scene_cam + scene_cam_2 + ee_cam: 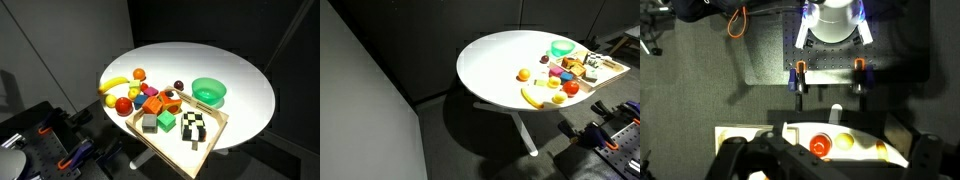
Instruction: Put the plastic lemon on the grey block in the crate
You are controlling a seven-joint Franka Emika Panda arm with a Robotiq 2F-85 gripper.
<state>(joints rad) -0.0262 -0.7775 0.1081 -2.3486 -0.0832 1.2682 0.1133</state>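
One plastic lemon [134, 93] near the surface [240, 70] edge, one grey block [149, 123] inside one crate [212, 136]; your tool [830, 165] stands spread.

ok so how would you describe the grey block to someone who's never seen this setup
On the round white table, find the shallow light-wood crate near the edge, next to the green bowl. The grey block sits inside it beside a green cube of similar size. It is plain grey, unlike the green cube and the black-and-white checkered block.
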